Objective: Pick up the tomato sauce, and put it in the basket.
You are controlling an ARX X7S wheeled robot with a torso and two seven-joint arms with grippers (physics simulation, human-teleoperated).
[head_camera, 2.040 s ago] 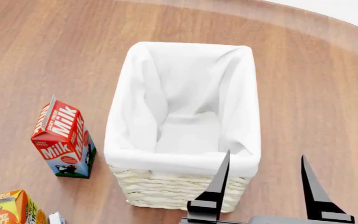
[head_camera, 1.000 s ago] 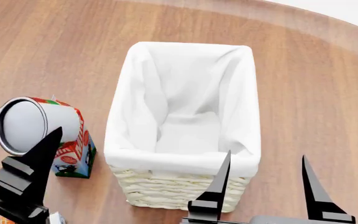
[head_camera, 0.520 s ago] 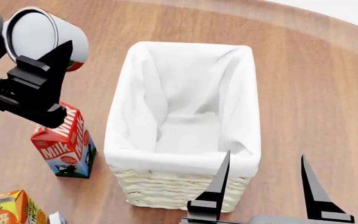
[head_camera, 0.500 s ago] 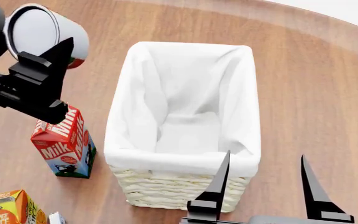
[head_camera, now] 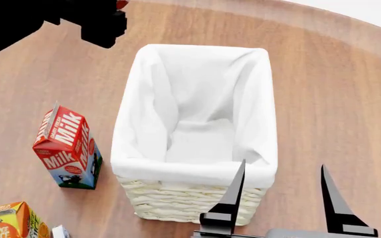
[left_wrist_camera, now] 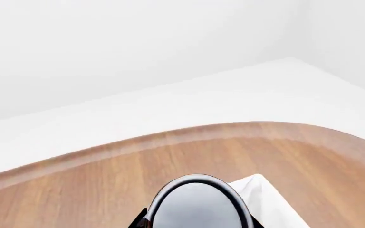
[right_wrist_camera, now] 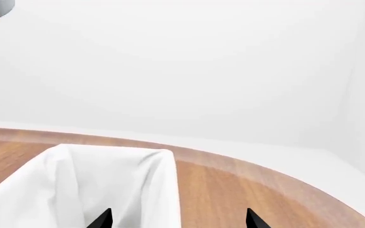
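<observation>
Left claw (left_wrist_camera: 198, 223) around tomato sauce (left_wrist_camera: 197, 209)

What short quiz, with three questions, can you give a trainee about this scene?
1. True or false: the basket holds nothing but its white cloth.
2. Which carton stands nearer the basket? A. milk carton B. orange juice carton
3. Fill in: the jaws of the right tool stand ___.
Key: 1 true, the tomato sauce is held in the air; 2 A; 3 open.
</observation>
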